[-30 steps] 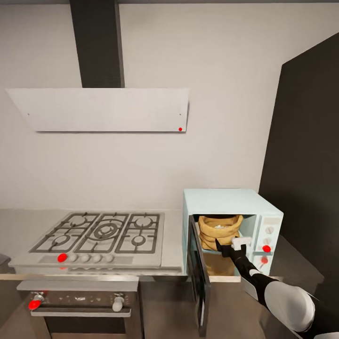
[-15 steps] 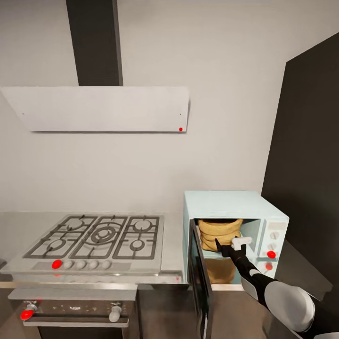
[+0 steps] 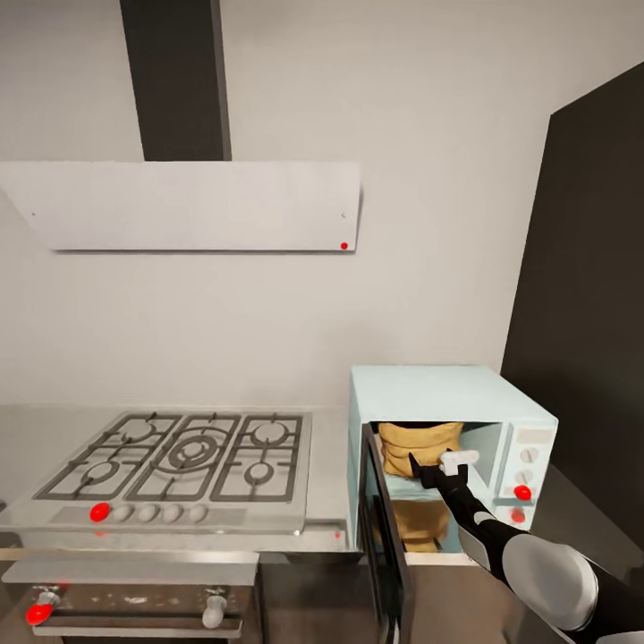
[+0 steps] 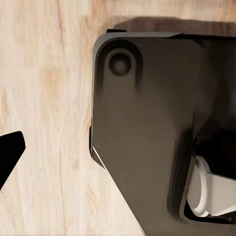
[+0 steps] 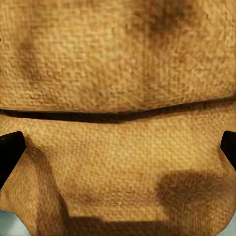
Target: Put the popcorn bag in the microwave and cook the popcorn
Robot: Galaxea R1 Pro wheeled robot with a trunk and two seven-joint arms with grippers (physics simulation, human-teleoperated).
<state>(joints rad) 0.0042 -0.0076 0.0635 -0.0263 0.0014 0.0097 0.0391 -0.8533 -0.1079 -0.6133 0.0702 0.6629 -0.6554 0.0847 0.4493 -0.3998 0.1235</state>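
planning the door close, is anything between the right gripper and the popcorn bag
Nothing: in the right wrist view the popcorn bag sits directly ahead between the open fingertips; the head view agrees.

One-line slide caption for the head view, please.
Right gripper reaches into the open pale blue microwave, at the slumped tan cloth popcorn bag, beside the steel gas hob.

The pale grey glossy surface [image 3: 329,465] runs along the white wall and carries two things. The steel gas hob [image 3: 174,456] lies set into it. Just to the right of the hob stands the pale blue-white microwave [image 3: 443,394], its dark-framed door [image 3: 383,537] swung open toward the camera, out past the surface's front edge.
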